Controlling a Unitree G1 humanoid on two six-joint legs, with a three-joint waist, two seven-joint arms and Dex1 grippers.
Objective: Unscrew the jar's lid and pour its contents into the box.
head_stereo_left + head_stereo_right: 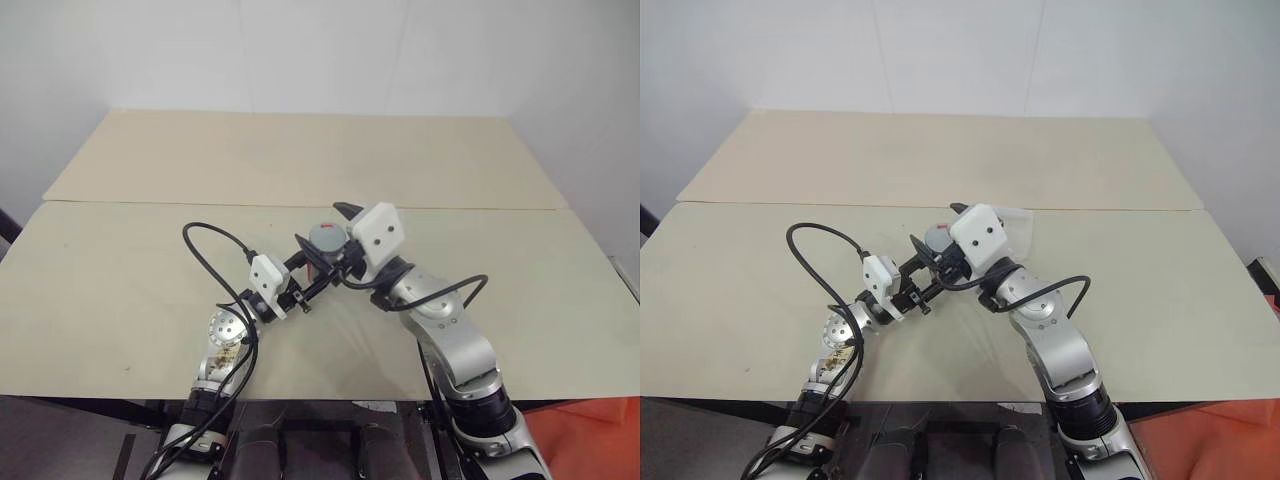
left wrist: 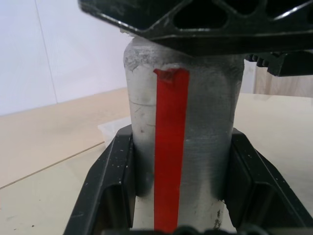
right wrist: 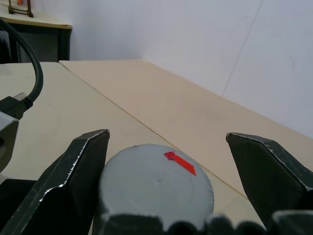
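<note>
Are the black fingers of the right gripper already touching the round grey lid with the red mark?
Apart. In the right wrist view, the right gripper stands open around the round grey lid, with a plain gap beside one finger.

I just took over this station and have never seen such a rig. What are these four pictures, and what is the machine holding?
It is a two-armed humanoid robot at a pale table. The two wide pictures come from cameras in its head, looking down over its arms. The two close-ups come from a camera on each wrist. The left gripper is shut on the jar, a grey cylinder with a red stripe, held above the table. The right gripper is open, its two black fingers standing either side of the lid, which is on the jar. The clear box lies on the table behind the grippers.
</note>
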